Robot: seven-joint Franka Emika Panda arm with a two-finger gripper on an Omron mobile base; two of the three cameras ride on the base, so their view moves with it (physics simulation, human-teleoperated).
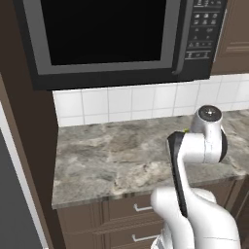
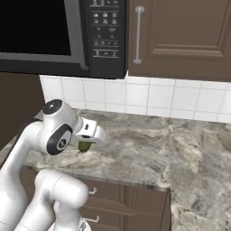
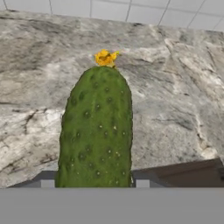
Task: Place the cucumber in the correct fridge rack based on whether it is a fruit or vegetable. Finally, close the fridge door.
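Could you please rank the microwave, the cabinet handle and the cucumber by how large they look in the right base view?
1. Microwave, largest by far.
2. Cabinet handle.
3. Cucumber, smallest, though the arm hides part of it.

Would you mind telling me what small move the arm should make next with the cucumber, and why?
Probably lift it straight up off the mottled grey stone counter. In the hand view the bumpy green cucumber with the yellow flower tip sits between the claw's dark tips, which look shut on it, low over the counter. The fridge rack is not in sight here, so carrying comes next.
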